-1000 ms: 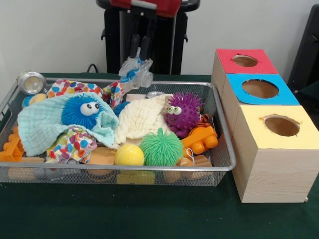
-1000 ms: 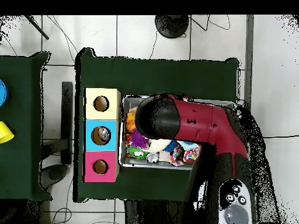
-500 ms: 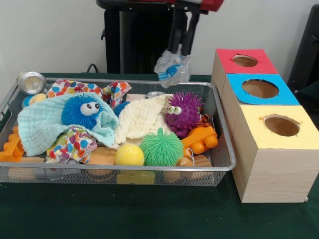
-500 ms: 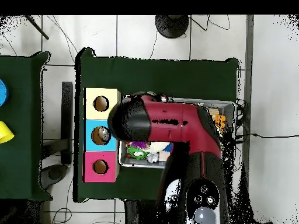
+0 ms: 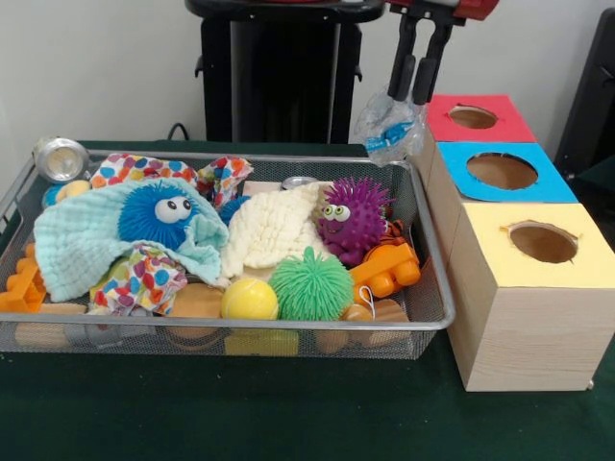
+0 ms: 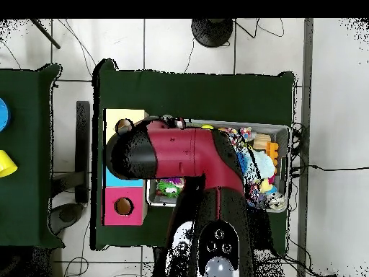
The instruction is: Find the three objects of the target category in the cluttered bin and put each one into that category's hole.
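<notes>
We carry a crumpled plastic bottle (image 5: pixel 388 129), clamped in our fingers (image 5: pixel 415 88), toward the blue hole (image 5: pixel 502 171); no drop is made yet.

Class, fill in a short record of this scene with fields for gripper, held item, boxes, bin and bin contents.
gripper: gripper shut on a crumpled clear plastic bottle, raised beside the boxes
boxes: red box farthest, blue box in the middle, yellow box nearest, one hole in each top
bin: wire mesh bin on green cloth
bin contents: purple spiky toy, green spiky ball, yellow ball
</notes>
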Robot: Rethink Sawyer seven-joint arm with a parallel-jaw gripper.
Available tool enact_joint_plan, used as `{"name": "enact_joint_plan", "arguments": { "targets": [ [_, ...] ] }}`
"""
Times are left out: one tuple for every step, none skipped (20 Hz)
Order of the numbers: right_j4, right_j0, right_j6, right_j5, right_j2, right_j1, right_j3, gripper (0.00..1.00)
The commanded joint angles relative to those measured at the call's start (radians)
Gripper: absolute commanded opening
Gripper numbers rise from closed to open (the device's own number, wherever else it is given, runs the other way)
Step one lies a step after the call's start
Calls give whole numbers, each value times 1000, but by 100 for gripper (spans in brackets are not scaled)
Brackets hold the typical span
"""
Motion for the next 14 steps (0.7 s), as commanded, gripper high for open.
{"name": "enact_joint_plan", "arguments": {
  "targets": [
    [-18, 1, 145, 42, -22, 12, 100, 0],
    [-27, 8, 139, 44, -27, 9, 102, 0],
    [-28, 12, 137, 48, -29, 6, 108, 0],
    [-14, 13, 147, 41, -27, 2, 125, 0],
    [9, 13, 166, 33, -22, -3, 147, 0],
    [28, 13, 186, 21, -19, -6, 163, 0],
    [48, 19, 214, 13, -19, -7, 177, 0],
    [60, 31, 242, 9, -24, -6, 182, 0],
    [73, 44, 270, 4, -30, -6, 189, 0],
    [84, 59, 294, 9, -38, -3, 188, 0],
    [93, 73, 312, 10, -46, -4, 192, 0],
    [103, 86, 330, 15, -53, -2, 190, 0],
    [118, 100, 349, 15, -60, -3, 197, 0],
    [132, 110, 361, 15, -66, -1, 199, 0]
  ]
}}
